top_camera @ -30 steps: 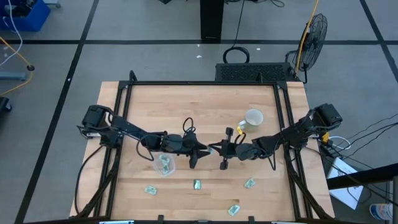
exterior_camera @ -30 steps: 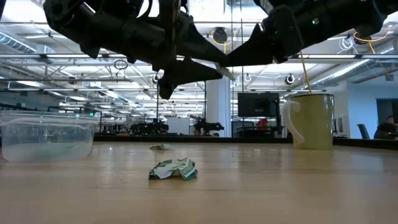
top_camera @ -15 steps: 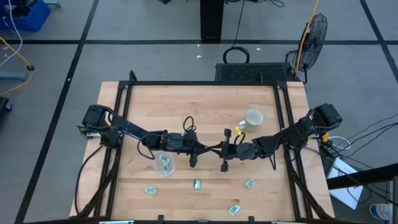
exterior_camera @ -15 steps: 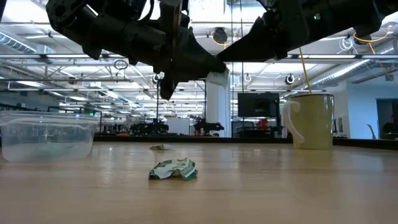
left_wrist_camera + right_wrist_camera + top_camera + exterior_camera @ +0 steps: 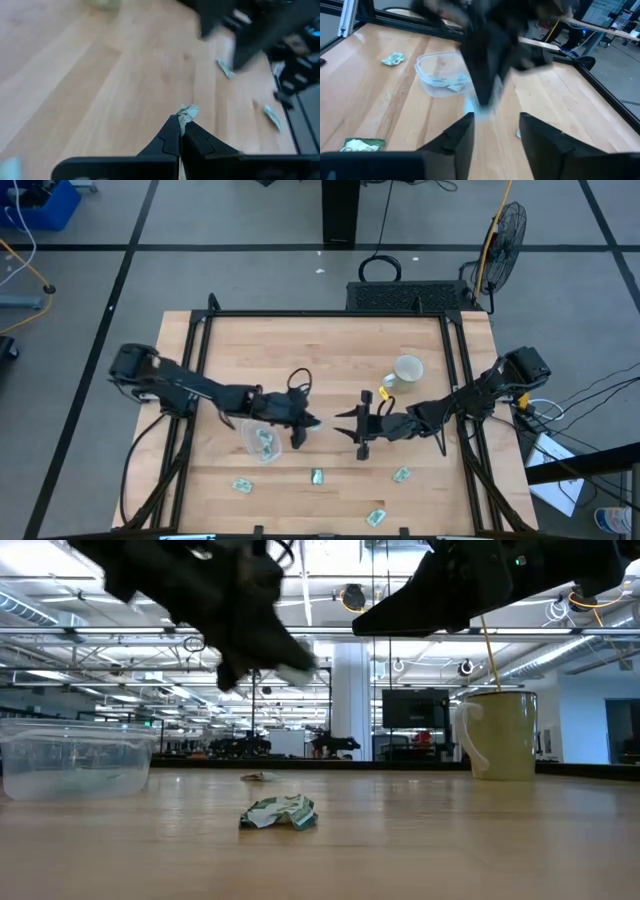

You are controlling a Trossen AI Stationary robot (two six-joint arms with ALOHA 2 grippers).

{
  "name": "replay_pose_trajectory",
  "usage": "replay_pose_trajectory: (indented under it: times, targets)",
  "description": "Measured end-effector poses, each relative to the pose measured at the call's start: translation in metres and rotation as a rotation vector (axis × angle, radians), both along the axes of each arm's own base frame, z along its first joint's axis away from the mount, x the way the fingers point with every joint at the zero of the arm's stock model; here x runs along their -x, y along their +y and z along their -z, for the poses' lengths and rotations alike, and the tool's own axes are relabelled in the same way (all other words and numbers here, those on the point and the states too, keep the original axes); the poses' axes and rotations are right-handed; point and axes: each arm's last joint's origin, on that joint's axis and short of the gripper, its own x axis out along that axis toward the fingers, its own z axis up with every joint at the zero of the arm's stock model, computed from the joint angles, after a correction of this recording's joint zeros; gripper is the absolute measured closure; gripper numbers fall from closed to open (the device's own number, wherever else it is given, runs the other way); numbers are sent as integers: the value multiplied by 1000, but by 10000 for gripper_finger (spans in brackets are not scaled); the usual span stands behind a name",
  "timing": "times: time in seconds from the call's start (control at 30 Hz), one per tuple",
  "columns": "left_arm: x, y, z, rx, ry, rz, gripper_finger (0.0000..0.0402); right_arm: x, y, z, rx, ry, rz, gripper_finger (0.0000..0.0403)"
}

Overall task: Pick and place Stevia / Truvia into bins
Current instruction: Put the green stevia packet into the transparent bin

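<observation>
My left gripper (image 5: 314,423) hangs above the table's middle, just right of the clear bin (image 5: 262,440), and is shut on a small pale Stevia packet (image 5: 187,112). My right gripper (image 5: 346,420) stands open a short way to its right, facing it, with nothing between its fingers (image 5: 465,135). The bin rests on its base and has a packet inside. Several more packets lie flat near the front edge: (image 5: 241,485), (image 5: 317,476), (image 5: 401,474). In the low view a crumpled one (image 5: 280,812) is nearest. My left gripper pinches one end of the packet (image 5: 184,117) between its two fingertips. The rest of the packet sticks out past the tips. The fingers slant down and point toward the table's right side. The packet is lifted clear of the table.
A pale mug (image 5: 407,369) stands at the back right. A dark frame (image 5: 330,314) edges the wooden table. Bare wood lies at the far and left parts of the table.
My left gripper has shut on the packet that my right gripper held out, and my right gripper has opened and let go. The left arm has then drawn back toward the table's left, toward the bin, carrying the packet clear of the table.
</observation>
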Motion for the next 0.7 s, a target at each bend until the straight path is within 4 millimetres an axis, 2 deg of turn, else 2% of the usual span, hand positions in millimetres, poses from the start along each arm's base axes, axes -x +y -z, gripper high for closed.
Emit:
replay_pose_trajectory:
  times: [0.1,0.2,0.37,0.53,0.7]
  targets:
    - [29,-5,-20,-23,112,-4,398,1,0,3,9,28,2,235]
    - [62,-12,-30,-23,254,-75,399,2,-1,4,15,45,2,229]
    - [107,-31,-17,6,506,-274,399,2,-1,5,17,49,2,228]
    - [121,-49,3,20,535,-265,379,2,-1,5,17,50,2,230]
    - [126,-43,12,-58,538,-332,339,2,-1,4,14,45,1,223]
